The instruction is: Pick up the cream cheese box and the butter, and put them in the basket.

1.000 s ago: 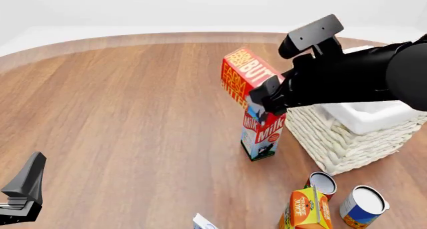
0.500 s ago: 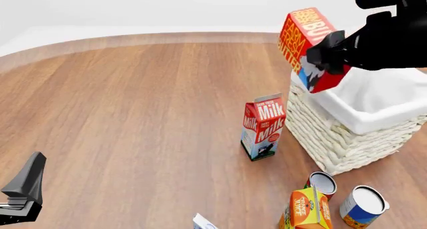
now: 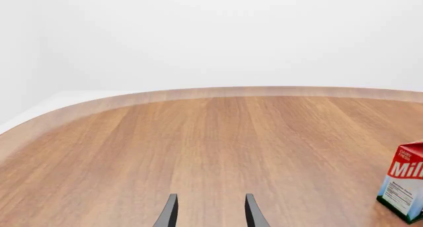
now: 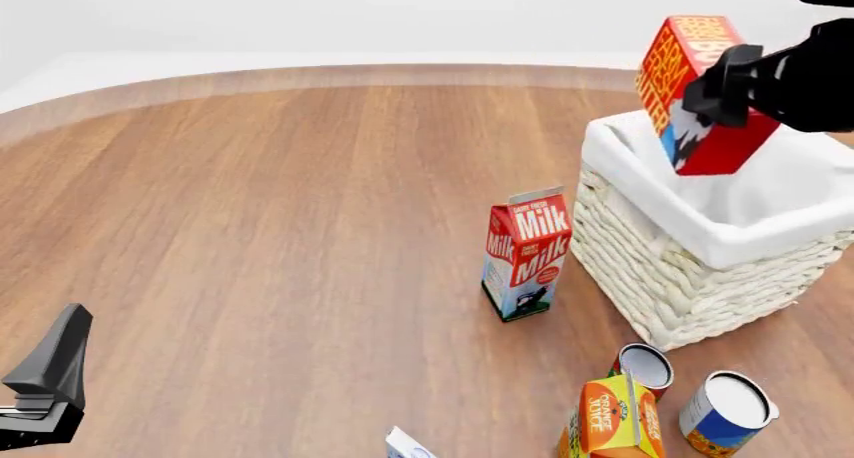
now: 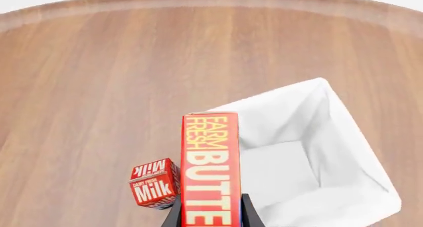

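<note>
The right gripper [image 4: 725, 86] is clamped on the butter [image 4: 697, 90], holding the carton in the air above the near-left part of the basket [image 4: 667, 268], clear of its rim. The butter is a red-orange rectangular carton held on end and slightly tilted; its broad face carries yellow "FARM FRESH" and large "BUTTER" lettering, seen running lengthwise in the right wrist view [image 5: 210, 170], and its lower end shows blue with a dark printed figure in the front view. The basket is a square white woven wicker container with a white cloth liner folded over its rim [image 5: 357, 152]; the visible part of its interior holds nothing. A gabled red-and-white milk carton [image 4: 527, 255] stands upright on the wooden table [image 4: 267, 228], just to the left of the basket and apart from it. Near the front edge of the table stand an orange juice carton [image 4: 611, 418] and two cans [image 4: 725, 411]; a small white box corner [image 4: 407, 444], cut off by the frame, lies to their left. The left gripper [image 3: 210, 212] hovers low at the near-left with its fingers apart, holding nothing.
</note>
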You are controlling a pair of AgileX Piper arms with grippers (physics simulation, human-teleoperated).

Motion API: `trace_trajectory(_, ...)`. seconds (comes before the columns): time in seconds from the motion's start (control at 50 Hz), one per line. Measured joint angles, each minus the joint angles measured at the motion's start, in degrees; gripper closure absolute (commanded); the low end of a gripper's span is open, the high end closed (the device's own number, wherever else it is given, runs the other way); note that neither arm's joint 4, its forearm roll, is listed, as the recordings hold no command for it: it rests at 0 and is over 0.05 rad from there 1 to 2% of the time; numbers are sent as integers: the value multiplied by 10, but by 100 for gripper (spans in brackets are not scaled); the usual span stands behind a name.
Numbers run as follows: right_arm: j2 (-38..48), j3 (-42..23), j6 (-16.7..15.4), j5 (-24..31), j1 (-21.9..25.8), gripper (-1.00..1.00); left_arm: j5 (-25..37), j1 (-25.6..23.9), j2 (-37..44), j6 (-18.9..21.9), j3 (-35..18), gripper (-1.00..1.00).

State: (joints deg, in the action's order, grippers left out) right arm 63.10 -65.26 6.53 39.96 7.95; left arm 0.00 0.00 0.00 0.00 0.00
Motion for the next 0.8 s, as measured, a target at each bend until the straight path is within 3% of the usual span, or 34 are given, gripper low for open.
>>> trace_trajectory(0.48, 36, 8, 40, -38, -69, 100, 0, 0, 0, 0, 0, -100)
trace_trajectory(0.8, 43, 28, 70, -66, -83, 100, 0, 0, 0, 0, 0, -100)
